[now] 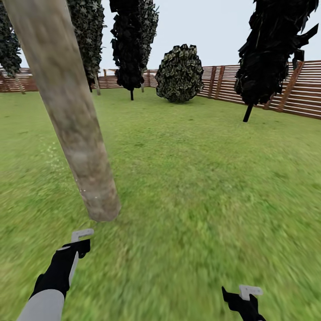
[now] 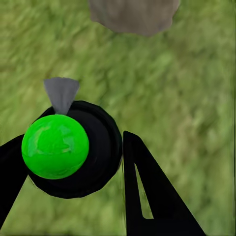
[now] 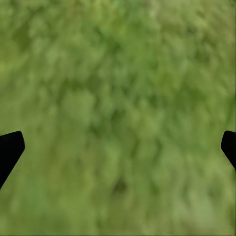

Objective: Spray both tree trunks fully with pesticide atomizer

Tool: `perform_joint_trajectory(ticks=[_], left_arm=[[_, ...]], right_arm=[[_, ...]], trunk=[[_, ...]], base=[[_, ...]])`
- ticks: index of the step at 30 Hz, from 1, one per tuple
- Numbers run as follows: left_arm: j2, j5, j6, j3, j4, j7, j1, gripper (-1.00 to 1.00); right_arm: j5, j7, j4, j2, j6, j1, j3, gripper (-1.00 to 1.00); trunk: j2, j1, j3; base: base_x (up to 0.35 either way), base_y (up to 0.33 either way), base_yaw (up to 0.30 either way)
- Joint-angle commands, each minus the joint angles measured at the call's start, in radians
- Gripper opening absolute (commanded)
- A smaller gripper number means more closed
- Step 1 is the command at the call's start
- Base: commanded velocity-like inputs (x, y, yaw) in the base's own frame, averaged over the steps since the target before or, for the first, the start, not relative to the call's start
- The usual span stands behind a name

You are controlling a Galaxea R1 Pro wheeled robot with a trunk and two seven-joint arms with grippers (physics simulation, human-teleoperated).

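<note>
A thick, mottled grey-brown tree trunk [image 1: 71, 125] leans up from the lawn just ahead of my left arm; its base [image 2: 132, 14] also shows in the left wrist view. My left gripper [image 1: 79, 244] [image 2: 73, 152] is shut on the pesticide atomizer [image 2: 55, 146], a black round body with a bright green cap and a grey nozzle [image 2: 61, 93] pointing toward the trunk's foot. Low at the right, my right gripper [image 1: 245, 298] [image 3: 118, 147] hangs open over bare grass, its black fingertips [image 3: 10, 147] far apart.
A reddish-brown slat fence [image 1: 307, 89] rings the lawn at the back and right. A round bush [image 1: 179, 73] stands mid-back, dark narrow trees [image 1: 131, 44] beside it, and a dark leaning tree [image 1: 267, 53] at the right. Open grass [image 1: 200, 178] lies ahead.
</note>
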Motion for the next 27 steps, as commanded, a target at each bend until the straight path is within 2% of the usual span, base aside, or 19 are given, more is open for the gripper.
perform_joint_trajectory(ticks=[1,3,6,9,11,14,15,16,17,19,21,25,26,27], left_arm=[[-0.001,0.000,-0.001,-0.001,0.004,-0.001,0.000,-1.00],[0.000,0.001,-0.007,0.001,0.007,-0.010,0.000,-1.00],[0.000,-0.002,-0.052,-0.002,0.007,-0.002,-0.008,-1.00],[0.001,-0.007,-0.057,-0.006,0.011,0.006,-0.030,-1.00],[0.004,-0.010,-0.032,-0.010,0.012,0.017,-0.070,-1.00],[0.010,-0.012,0.046,-0.013,0.011,0.029,-0.117,-1.00],[0.008,-0.012,0.059,-0.026,0.007,0.030,-0.126,-1.00],[0.000,-0.011,0.075,-0.102,0.002,0.032,-0.140,-1.00],[-0.002,-0.007,0.099,-0.149,-0.001,0.031,-0.144,-1.00],[0.001,-0.004,0.121,-0.168,-0.004,0.023,-0.146,-1.00],[0.011,-0.001,0.126,-0.170,-0.005,0.017,-0.147,-1.00],[0.038,-0.002,0.131,-0.168,-0.080,-0.012,-0.137,-1.00],[0.058,-0.001,0.132,-0.166,-0.084,-0.032,-0.135,-1.00],[0.092,0.000,0.136,-0.165,-0.073,-0.077,-0.135,-1.00]], right_arm=[[-0.001,0.000,0.000,0.000,0.000,0.000,-0.001,1.00],[0.000,0.000,0.000,0.000,0.000,0.000,0.000,1.00],[-0.001,0.000,0.000,0.000,-0.001,0.000,0.000,1.00],[-0.002,0.000,0.000,0.000,-0.001,0.000,0.000,1.00],[-0.002,0.000,0.000,0.000,-0.001,0.000,0.000,1.00],[-0.002,0.000,0.000,0.000,-0.001,0.000,-0.001,1.00],[-0.002,-0.001,0.000,-0.001,-0.001,0.000,-0.001,1.00],[-0.002,-0.001,0.000,-0.001,-0.001,0.000,-0.002,1.00],[-0.002,-0.001,0.000,-0.003,-0.002,0.000,-0.002,1.00],[-0.002,-0.002,0.001,-0.003,-0.002,0.000,-0.002,1.00],[-0.002,-0.002,0.001,-0.003,-0.002,0.000,-0.002,1.00],[-0.002,-0.002,0.002,-0.003,-0.002,0.000,-0.002,1.00],[-0.002,-0.002,0.002,-0.003,-0.002,0.000,-0.002,1.00],[-0.002,-0.002,0.002,-0.002,-0.002,0.000,-0.002,1.00]], trunk=[[0.000,0.000,0.000],[0.000,0.000,0.000],[0.000,0.000,0.000],[0.000,0.000,0.000],[0.000,0.000,0.000],[0.000,0.000,0.000],[0.000,0.000,0.000],[0.000,0.000,0.000],[0.000,0.000,0.000],[0.000,0.000,0.000],[0.000,0.000,0.000],[0.000,0.000,0.000],[0.000,0.000,0.000],[0.000,0.000,0.000]], base=[[0.123,-0.169,0.046],[0.048,-0.065,0.018],[0.012,-0.017,0.005],[0.002,-0.002,0.001],[0.000,0.000,0.000],[0.000,0.000,0.000],[0.000,0.000,0.000],[0.000,0.000,0.000],[0.000,0.000,0.000],[0.000,0.000,0.000],[0.000,0.000,0.000],[0.019,0.002,0.000],[0.183,0.064,0.000],[0.252,0.121,0.000]])
